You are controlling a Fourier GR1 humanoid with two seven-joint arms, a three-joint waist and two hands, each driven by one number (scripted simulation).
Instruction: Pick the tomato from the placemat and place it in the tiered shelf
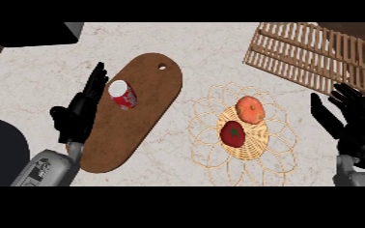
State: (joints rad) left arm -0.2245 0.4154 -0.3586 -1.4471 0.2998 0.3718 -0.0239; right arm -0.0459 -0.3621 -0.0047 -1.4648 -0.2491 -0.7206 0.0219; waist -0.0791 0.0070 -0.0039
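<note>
A red tomato [232, 133] lies on the round woven wicker placemat [206, 125] at the centre right, next to an orange fruit [250, 109] just behind it. The slatted wooden tiered shelf [306, 53] stands at the upper right. My right hand [347, 121] is at the right edge, to the right of the placemat, fingers straight and raised, holding nothing. My left hand [80, 108] rests open at the left, against the edge of a cutting board, apart from the tomato.
A long brown wooden cutting board [149, 101] lies diagonally at the left centre with a red and white can [123, 95] standing on it. A dark object [35, 34] fills the upper left corner. The marble counter [192, 43] shows between the board and the shelf.
</note>
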